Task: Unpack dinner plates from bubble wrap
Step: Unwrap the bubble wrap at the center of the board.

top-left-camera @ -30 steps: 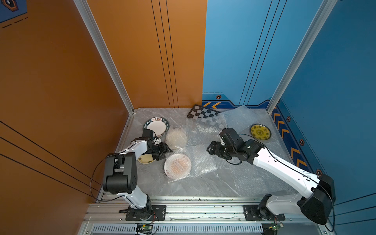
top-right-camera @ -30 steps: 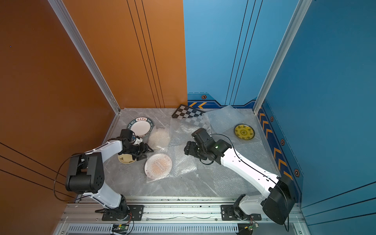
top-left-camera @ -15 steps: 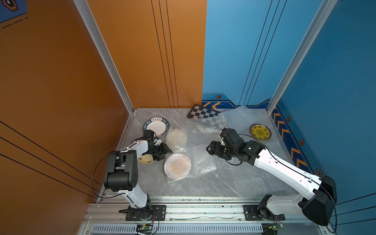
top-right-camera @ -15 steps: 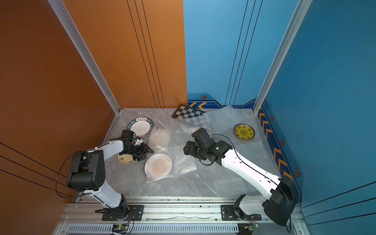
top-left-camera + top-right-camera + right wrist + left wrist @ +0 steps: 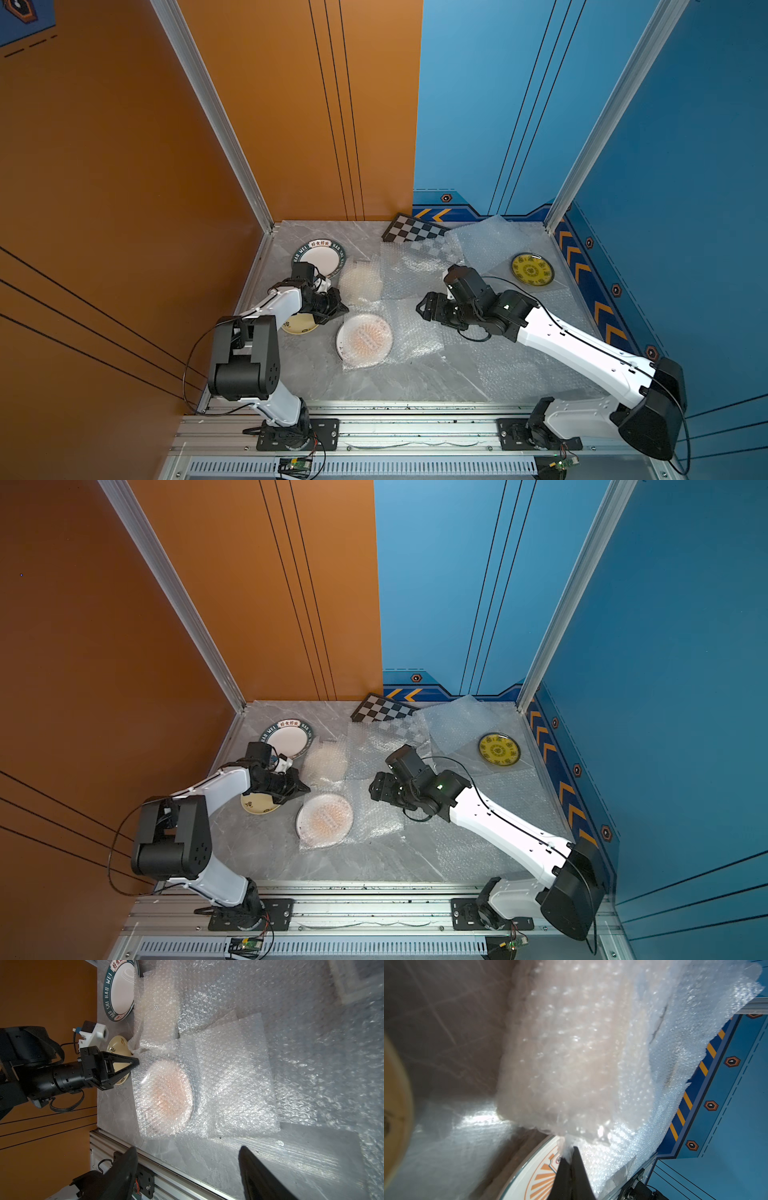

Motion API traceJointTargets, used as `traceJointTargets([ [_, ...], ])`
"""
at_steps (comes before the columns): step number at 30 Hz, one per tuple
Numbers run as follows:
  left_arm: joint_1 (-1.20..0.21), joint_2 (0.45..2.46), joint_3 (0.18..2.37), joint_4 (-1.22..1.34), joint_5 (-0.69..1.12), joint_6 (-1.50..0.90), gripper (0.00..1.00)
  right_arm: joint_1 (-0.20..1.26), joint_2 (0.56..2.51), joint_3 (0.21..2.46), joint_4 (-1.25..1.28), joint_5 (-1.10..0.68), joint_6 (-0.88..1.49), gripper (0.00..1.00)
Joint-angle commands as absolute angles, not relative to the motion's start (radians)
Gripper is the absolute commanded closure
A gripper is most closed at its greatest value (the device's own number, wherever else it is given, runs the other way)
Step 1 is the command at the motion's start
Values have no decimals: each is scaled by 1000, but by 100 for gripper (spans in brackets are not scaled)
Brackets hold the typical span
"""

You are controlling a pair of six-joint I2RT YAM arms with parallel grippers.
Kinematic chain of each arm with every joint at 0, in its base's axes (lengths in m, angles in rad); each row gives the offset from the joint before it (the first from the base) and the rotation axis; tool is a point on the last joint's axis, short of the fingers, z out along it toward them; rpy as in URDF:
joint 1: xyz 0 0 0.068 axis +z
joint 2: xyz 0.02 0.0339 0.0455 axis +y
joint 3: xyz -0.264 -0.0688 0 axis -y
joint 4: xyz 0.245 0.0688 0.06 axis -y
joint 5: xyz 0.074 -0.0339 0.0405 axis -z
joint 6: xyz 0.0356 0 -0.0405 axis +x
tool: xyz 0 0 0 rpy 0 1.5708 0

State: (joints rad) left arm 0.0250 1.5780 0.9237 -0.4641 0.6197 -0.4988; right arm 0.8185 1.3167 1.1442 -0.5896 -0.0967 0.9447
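Note:
My left gripper [image 5: 345,309] [image 5: 569,1154] is shut on a corner of bubble wrap [image 5: 207,1076] at the edge of the white orange-sunburst plate [image 5: 365,338] [image 5: 542,1176]. That sheet lies over the plate. Just behind, another plate [image 5: 360,281] is fully wrapped. A cream plate [image 5: 301,326] sits partly under my left arm. The green-lettered plate [image 5: 320,257] lies bare at the back left, and the yellow plate [image 5: 532,269] lies on wrap at the right. My right gripper [image 5: 420,307] [image 5: 187,1148] stands open above the table, holding nothing.
A black-and-grey checkerboard [image 5: 411,228] leans at the back wall. Loose bubble wrap sheets [image 5: 490,245] cover the middle and right of the table [image 5: 316,374]. Orange and blue walls close in the sides and back, and a metal rail [image 5: 374,428] runs along the front.
My left gripper has gone from open to shut, pinching the wrap corner by the sunburst plate. The right arm has not moved.

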Motion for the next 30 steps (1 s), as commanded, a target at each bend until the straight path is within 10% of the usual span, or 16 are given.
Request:
traceJointTargets([
  [1, 14, 1498, 916, -468, 684, -521, 100, 842, 1331, 1144, -574, -57, 969, 22],
  [17, -528, 983, 644, -371, 780, -687, 100, 930, 1283, 1208, -581, 68, 1052, 22],
  [30, -822, 1033, 500, -139, 618, -813, 100, 1060, 1457, 1193, -651, 10, 1165, 24],
])
